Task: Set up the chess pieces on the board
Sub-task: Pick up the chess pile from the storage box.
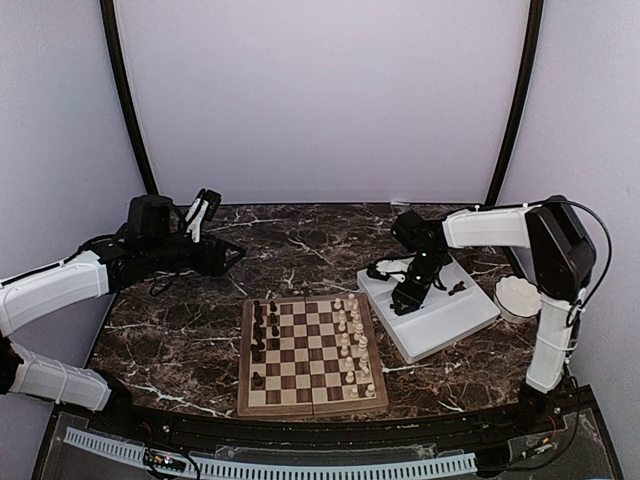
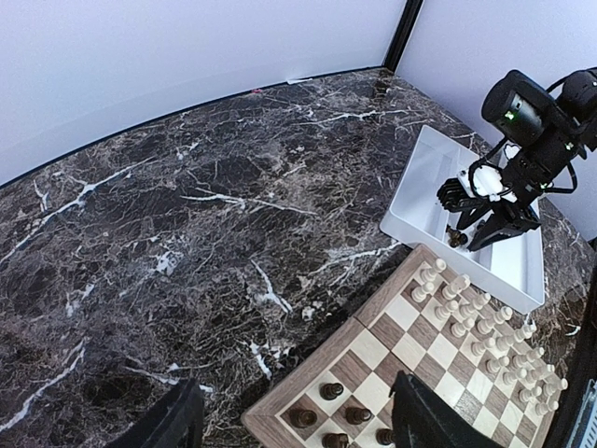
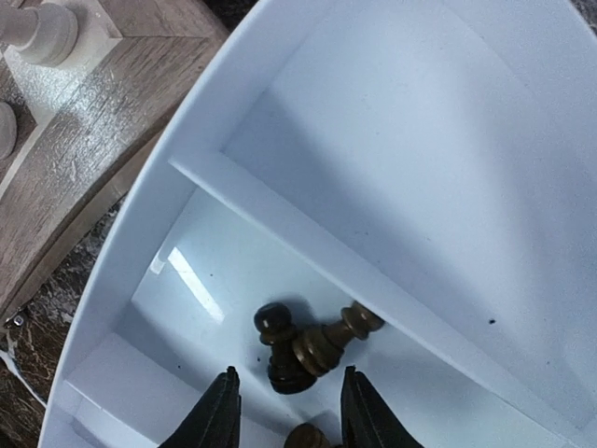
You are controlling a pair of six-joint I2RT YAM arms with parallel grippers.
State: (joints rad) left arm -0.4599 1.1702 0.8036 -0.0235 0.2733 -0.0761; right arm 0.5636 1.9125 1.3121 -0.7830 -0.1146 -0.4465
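The board [image 1: 243, 372] lies at the table's front middle. Several dark chess pieces [image 1: 260, 330] stand on its left columns, and cream-white pieces [image 1: 350, 340] on its right. My right gripper [image 1: 405, 297] is down in the white divided tray [image 1: 462, 318]. It is open, its fingers [image 3: 220, 413] either side of two dark pieces [image 3: 284, 350] that lie tipped against the divider. A third dark piece [image 3: 308, 437] shows at the frame's bottom. My left gripper [image 1: 234, 255] hovers open and empty over the bare marble beyond the board's far left corner [image 2: 373, 301].
A small white bowl [image 1: 518, 297] sits right of the tray. More dark pieces [image 1: 457, 288] lie in the tray's far part. The marble table [image 1: 300, 240] runs back to a white curtain wall.
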